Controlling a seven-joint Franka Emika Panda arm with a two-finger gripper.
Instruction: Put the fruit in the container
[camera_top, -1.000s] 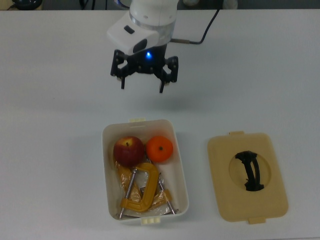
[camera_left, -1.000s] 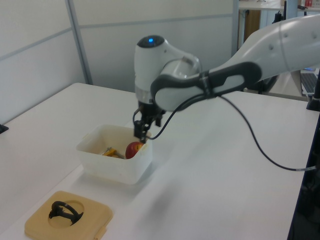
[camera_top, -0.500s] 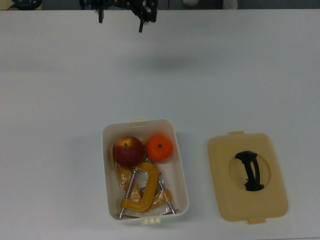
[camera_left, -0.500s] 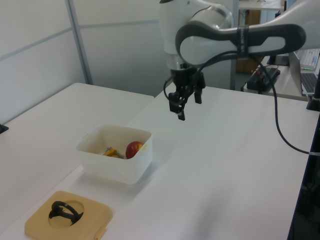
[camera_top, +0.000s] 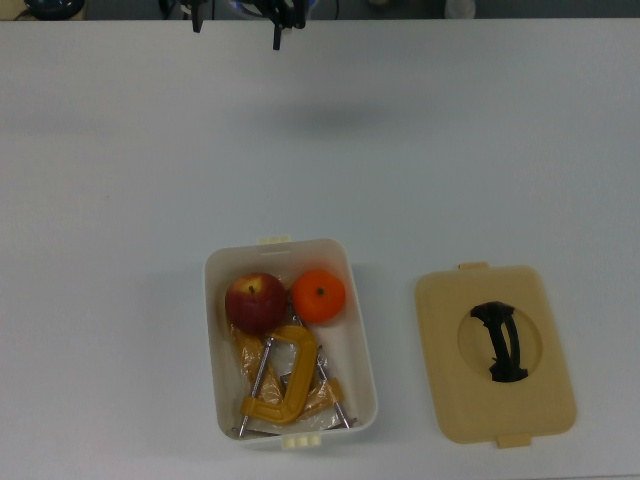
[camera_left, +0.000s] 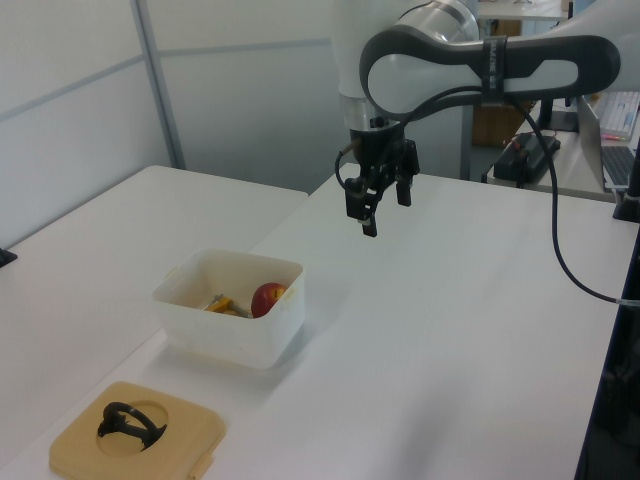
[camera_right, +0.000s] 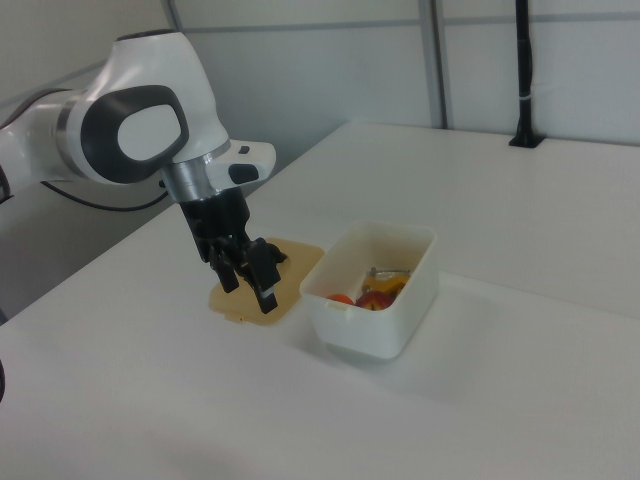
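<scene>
End effector (camera_left: 378, 204) hangs empty above the bench (camera_left: 450, 340), fingers parted, well apart from the white container (camera_top: 364, 370). Inside the container sit the red apple (camera_top: 256, 301) and the orange (camera_top: 319, 296), touching (yellow clamps (camera_top: 283, 385) lie just beside them). Tan lid (camera_top: 495, 352) rests at the top view's right

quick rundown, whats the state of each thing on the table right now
apple: inside the tub, beside the orange
orange: inside the tub, touching or nearly touching the apple
white tub: open, lid off, holding both fruits and the clamps
yellow C-clamps: lying in the tub, filling the end away from the fruit
tan lid: off, flat on the table beside the tub, black handle up
gripper: open, empty, raised above the table away from the tub
</scene>
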